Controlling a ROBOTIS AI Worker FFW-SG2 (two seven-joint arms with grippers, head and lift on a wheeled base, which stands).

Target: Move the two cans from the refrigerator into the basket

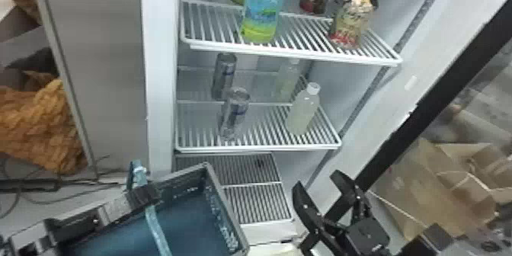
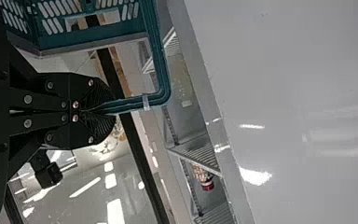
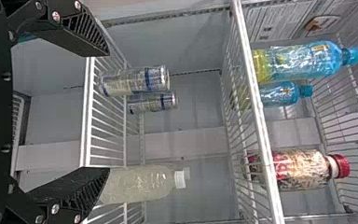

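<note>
**Two Cans Stand on Refrigerator Shelf, Basket at Hand**

The front can stands near the shelf's front edge, left side, the rear can behind it. The right gripper's fingers are apart; the left gripper is clamped on the basket's handle. An off-centre approach could topple the front can into its neighbour; a late drop could swing the basket.

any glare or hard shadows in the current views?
Left wrist view: bright glints on the smooth grey panel; right wrist view: small highlights on the nearer blue bottle; head view: soft light in the refrigerator, no hard shadows apparent.
</note>
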